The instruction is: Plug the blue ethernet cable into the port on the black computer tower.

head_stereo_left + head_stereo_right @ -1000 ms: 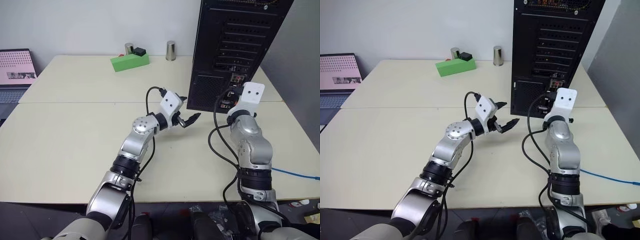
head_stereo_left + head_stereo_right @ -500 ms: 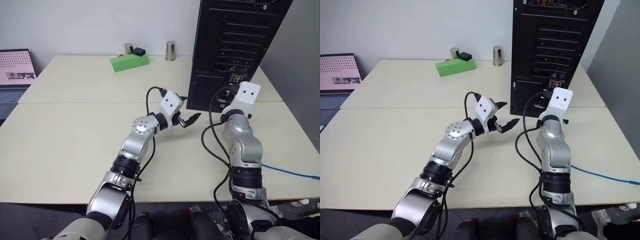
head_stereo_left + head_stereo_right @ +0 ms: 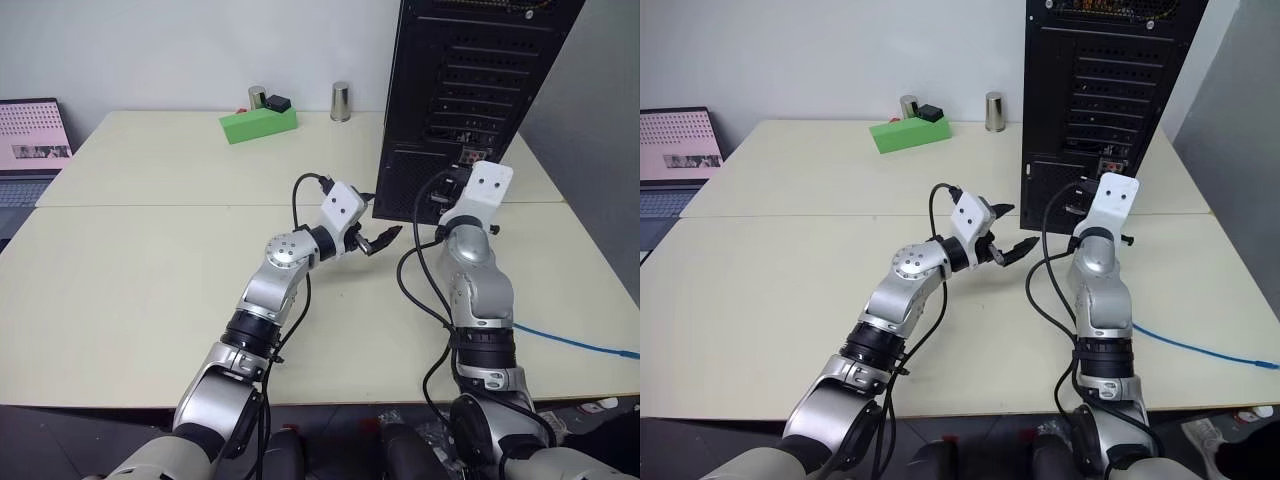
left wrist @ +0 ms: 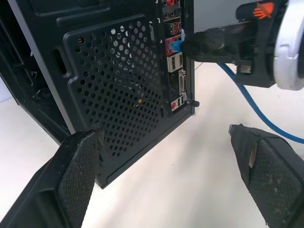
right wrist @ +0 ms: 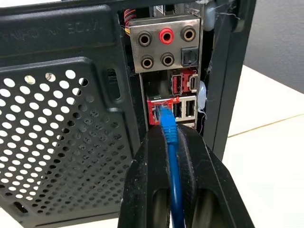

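While right gripper [image 5: 175, 166] pinches blue ethernet cable [image 5: 171, 142] just behind plug, plug tip sits at red-framed port [image 5: 159, 111] on black computer tower [image 3: 470, 90] rear. Insertion step underway; whether seated, cannot tell. Next: straight push, then release. Left gripper [image 3: 380, 240] wide, empty, just beside tower.

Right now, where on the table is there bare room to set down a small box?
Bare tabletop lies between the laptop and the green block, and left of the left end effector. It is crowded at the computer tower, where the right end effector holds the blue cable.
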`<state>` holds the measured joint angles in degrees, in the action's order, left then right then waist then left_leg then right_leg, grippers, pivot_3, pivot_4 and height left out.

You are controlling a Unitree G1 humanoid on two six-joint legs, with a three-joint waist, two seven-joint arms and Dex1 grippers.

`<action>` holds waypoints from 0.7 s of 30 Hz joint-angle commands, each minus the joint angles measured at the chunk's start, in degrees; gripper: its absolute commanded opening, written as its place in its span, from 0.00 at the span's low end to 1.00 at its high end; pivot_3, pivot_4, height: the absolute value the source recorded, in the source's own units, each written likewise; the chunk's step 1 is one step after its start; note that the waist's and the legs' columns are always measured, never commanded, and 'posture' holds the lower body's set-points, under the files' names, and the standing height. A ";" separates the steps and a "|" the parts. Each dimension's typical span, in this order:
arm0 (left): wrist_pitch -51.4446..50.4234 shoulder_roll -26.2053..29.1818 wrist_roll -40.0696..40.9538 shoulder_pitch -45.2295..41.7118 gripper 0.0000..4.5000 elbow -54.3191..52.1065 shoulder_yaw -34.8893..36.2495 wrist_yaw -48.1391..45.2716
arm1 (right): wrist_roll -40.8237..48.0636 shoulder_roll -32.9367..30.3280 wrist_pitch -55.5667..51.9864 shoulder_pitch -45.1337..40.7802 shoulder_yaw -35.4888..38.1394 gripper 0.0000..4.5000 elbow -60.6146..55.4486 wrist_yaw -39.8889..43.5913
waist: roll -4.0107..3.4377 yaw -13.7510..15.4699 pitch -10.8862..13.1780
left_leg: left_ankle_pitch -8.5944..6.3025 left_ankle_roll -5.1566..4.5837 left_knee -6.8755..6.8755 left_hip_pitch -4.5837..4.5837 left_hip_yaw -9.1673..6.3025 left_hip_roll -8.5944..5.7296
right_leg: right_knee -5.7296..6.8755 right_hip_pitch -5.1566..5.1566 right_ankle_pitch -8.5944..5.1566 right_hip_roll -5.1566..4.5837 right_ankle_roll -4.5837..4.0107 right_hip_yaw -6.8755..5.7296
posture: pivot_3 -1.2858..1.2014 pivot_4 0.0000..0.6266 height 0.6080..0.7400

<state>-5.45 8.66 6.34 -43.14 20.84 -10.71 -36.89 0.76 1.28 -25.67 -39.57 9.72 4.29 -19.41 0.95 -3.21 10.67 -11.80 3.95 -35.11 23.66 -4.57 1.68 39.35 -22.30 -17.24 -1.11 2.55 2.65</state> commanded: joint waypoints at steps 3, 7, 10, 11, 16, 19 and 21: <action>1.34 -0.32 0.13 -1.33 0.99 -1.75 0.88 -0.01 | -0.89 -0.04 3.99 -3.06 -1.01 0.00 2.44 -0.21 | 0.00 -0.15 0.00 | 0.00 0.00 0.00 -0.02 0.00 0.00 | 0.04 0.00 0.00 0.00 0.00 0.01 | 0.52 0.24 1.00; 1.39 -0.32 0.11 -1.37 0.99 -1.68 0.92 0.06 | -0.03 -0.01 4.19 -3.15 -0.83 0.00 3.21 0.70 | 0.00 -0.17 0.00 | 0.00 0.00 -0.01 -0.09 0.02 0.00 | 0.13 0.01 0.00 0.00 0.00 0.05 | 0.52 0.24 1.00; 1.39 -0.29 0.13 -1.32 0.99 -1.69 0.98 0.11 | 1.25 0.28 3.78 -1.99 -0.69 0.00 2.36 2.06 | 0.00 -0.23 0.00 | 0.00 0.00 -0.02 -0.11 0.03 0.00 | 0.15 0.02 0.01 0.00 0.00 0.06 | 0.52 0.24 1.00; 1.37 -0.29 0.13 -1.23 1.00 -1.75 0.99 0.15 | 1.75 0.41 3.34 -0.73 -0.62 0.08 1.19 2.55 | 0.00 -0.29 0.00 | 0.00 0.00 -0.02 -0.12 0.04 0.00 | 0.15 0.02 0.01 0.00 0.00 0.07 | 0.52 0.24 1.00; 1.19 -0.12 0.39 -1.23 1.00 -1.39 1.53 0.34 | 2.86 -0.15 -0.11 4.17 -1.22 0.31 -4.98 5.24 | 0.00 -0.22 0.00 | 0.00 0.00 0.04 -0.13 0.03 0.01 | 0.15 0.02 0.00 0.02 0.00 0.05 | 0.52 0.24 1.00; 0.16 -0.11 1.22 -1.19 1.00 -1.34 2.32 0.20 | 3.53 -1.23 -3.69 7.62 -2.17 0.45 -11.46 7.56 | 0.00 -0.03 0.00 | 0.00 0.00 0.04 -0.01 0.03 0.00 | 0.05 -0.02 0.00 0.00 0.00 0.04 | 0.52 0.24 1.00; -0.78 -0.14 1.97 -0.97 1.00 -1.58 2.97 -0.22 | 4.41 -2.31 -6.29 10.59 -3.04 0.54 -17.12 10.08 | 0.00 0.06 0.00 | 0.00 0.00 0.04 0.04 0.01 0.00 | 0.01 -0.03 0.00 -0.01 0.00 0.02 | 0.52 0.24 1.00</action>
<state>-5.96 8.69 6.82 -43.14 20.85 -8.98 -36.90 3.99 0.11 -29.95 -30.31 7.86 -4.83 -12.00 0.95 -3.16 10.67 -11.80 3.95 -35.08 23.70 -4.56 1.67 39.34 -22.33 -17.24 -1.12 2.55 2.66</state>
